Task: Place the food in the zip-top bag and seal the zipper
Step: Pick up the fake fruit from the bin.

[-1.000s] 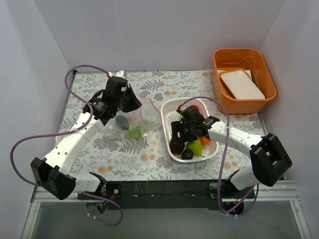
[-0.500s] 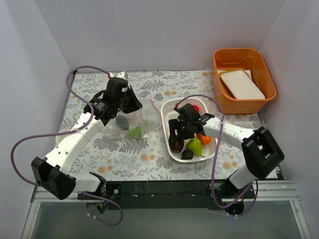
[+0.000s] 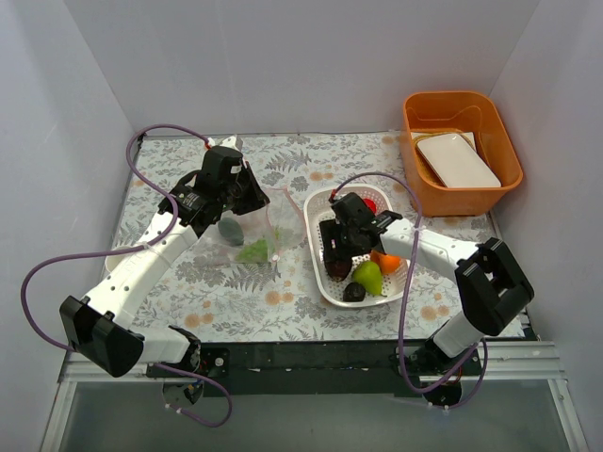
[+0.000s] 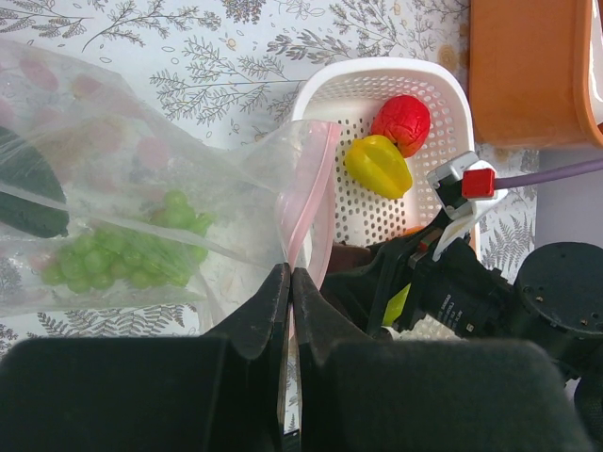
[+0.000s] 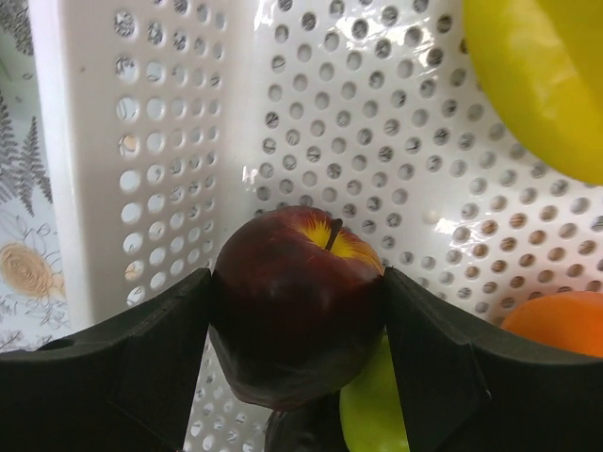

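The clear zip-top bag [image 3: 247, 234] lies left of the white basket [image 3: 316, 202], with green grapes [image 4: 122, 254] and a dark green avocado [image 4: 28, 193] inside. My left gripper [image 4: 290, 278] is shut on the bag's mouth at the pink zipper [image 4: 306, 202], holding it raised; it also shows in the top view [image 3: 252, 195]. My right gripper [image 5: 297, 311] is down in the basket, shut on a dark red apple [image 5: 297, 292]. A green pear [image 5: 372, 414], an orange [image 5: 556, 325] and a yellow piece [image 5: 546, 75] lie around it. A red fruit [image 4: 400, 118] sits at the basket's far end.
An orange bin [image 3: 462, 202] holding a white plate [image 3: 459, 160] stands at the back right. A dark plum [image 3: 354, 292] lies at the basket's near end. Purple cables loop over both arms. White walls close in the table.
My right gripper has shifted a little left and farther back inside the basket, closed around the apple. The left gripper and the bag have barely moved.
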`<state>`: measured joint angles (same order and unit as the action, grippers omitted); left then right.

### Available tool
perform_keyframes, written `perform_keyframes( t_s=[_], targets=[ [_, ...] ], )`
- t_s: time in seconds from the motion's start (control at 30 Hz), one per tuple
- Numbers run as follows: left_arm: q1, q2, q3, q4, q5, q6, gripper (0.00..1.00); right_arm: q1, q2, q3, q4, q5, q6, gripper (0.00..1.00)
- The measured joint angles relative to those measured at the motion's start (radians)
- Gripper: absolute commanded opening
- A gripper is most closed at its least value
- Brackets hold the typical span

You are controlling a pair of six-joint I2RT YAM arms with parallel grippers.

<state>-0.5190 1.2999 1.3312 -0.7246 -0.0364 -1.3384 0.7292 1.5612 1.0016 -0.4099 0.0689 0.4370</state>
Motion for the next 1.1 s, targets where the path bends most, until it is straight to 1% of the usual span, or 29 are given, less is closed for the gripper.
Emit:
perform_keyframes(
  t_s=[0.07,0.1,0.17,0.3,0.43,0.53,0.63,0.67,0.73,0.77,0.8,1.1],
  targets=[
    [0.0,0.0,0.0,0.0,0.0,0.0,0.0,0.0,0.009,0.008,0.0,0.036,-0.004,0.65],
    [0.0,0.0,0.0,0.0,0.0,0.0,0.0,0.0,0.017,0.016,0.0,0.046,-0.006,0.74],
    [0.0,0.0,0.0,0.0,0.001,0.0,0.0,0.0,0.036,0.036,0.001,0.065,-0.009,0.83],
    [0.0,0.0,0.0,0.0,0.004,0.0,0.0,0.0,0.076,0.061,0.013,0.095,-0.014,0.89],
    [0.0,0.0,-0.001,0.0,0.004,0.0,0.0,0.0,0.081,0.045,-0.001,0.112,-0.014,0.9],
    [0.0,0.0,-0.001,0.0,0.005,0.0,0.0,-0.001,0.08,0.032,-0.005,0.116,-0.014,0.87],
    [0.0,0.0,-0.001,0.0,0.008,0.0,0.0,-0.001,0.08,0.029,-0.011,0.116,-0.014,0.74],
    [0.0,0.0,-0.001,0.001,0.01,0.0,0.0,-0.001,0.08,0.029,-0.011,0.116,-0.013,0.65],
    [0.0,0.0,-0.001,0.0,0.011,0.0,0.0,-0.001,0.076,0.029,-0.013,0.116,-0.01,0.56],
    [0.0,0.0,-0.001,0.001,0.011,0.0,0.0,-0.001,0.071,0.027,-0.014,0.116,-0.006,0.49],
    [0.0,0.0,-0.002,0.001,0.011,0.0,0.0,-0.001,0.062,0.024,-0.013,0.116,-0.002,0.47],
    [0.0,0.0,-0.015,0.008,0.019,0.0,0.0,0.0,-0.08,0.018,-0.006,0.122,0.01,0.46]
  ],
)
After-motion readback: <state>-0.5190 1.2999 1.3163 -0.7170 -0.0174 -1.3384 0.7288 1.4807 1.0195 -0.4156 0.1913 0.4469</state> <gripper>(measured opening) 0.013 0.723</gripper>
